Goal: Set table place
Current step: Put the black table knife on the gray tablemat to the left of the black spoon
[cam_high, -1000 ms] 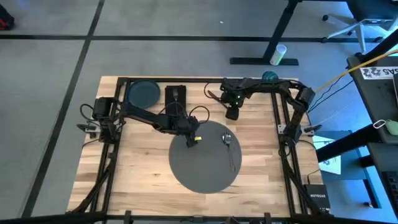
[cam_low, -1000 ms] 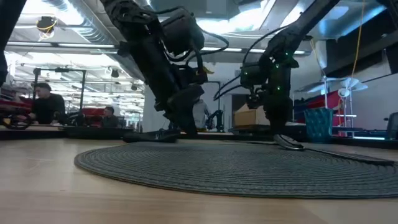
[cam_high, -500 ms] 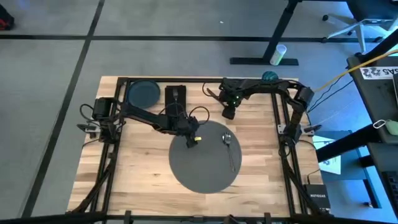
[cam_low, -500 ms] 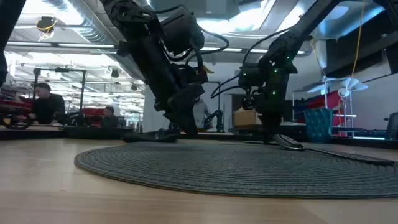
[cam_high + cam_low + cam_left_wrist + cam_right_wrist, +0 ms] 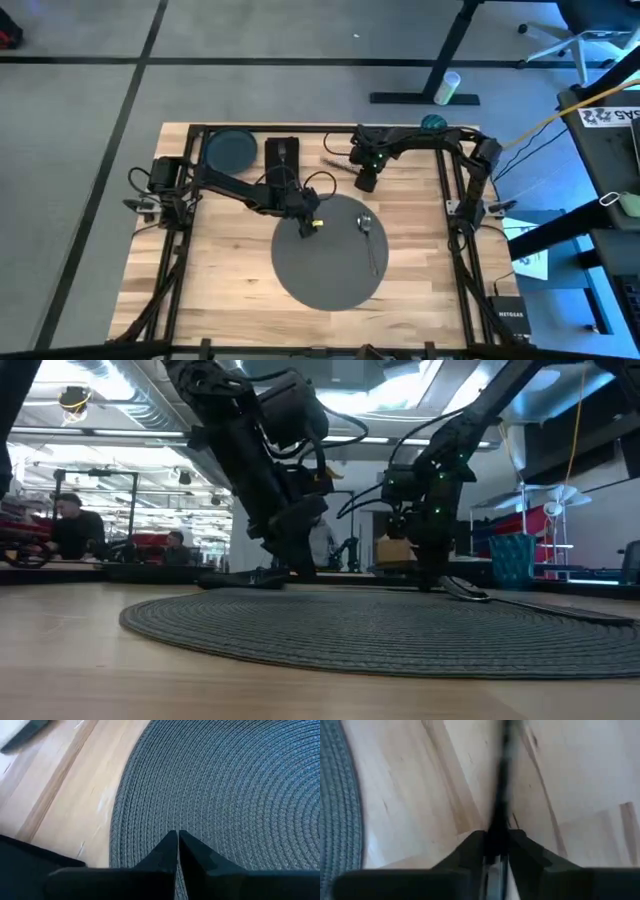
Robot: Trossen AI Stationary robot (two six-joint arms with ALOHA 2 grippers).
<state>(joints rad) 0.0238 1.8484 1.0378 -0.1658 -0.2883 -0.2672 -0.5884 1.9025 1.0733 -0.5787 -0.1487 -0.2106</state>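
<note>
The round dark-grey placemat (image 5: 330,268) lies flat in the middle of the wooden table (image 5: 220,260). A silver spoon (image 5: 369,238) lies on the mat's right part. My left gripper (image 5: 305,227) is shut, with its tips at the mat's far-left edge (image 5: 150,795). My right gripper (image 5: 366,181) stands over bare wood just beyond the mat's far edge. It is shut on a thin dark utensil (image 5: 503,775), which reaches forward from the fingers. My left gripper's shut fingertips (image 5: 170,845) point down at the placemat near its edge; whether they touch it I cannot tell. My right gripper pinches the thin dark utensil (image 5: 496,826) between its two fingers. The fingers lie along the utensil, which juts out ahead of them over the wood.
A dark blue-grey plate (image 5: 231,150) and a black napkin (image 5: 282,155) sit at the table's far left. Black frame rails (image 5: 445,200) run along the table's edges. Bare wood shows to the left and right of the mat.
My right gripper has gone a little toward the table's left and down, carrying the thin utensil with it. My left gripper has kept still.
</note>
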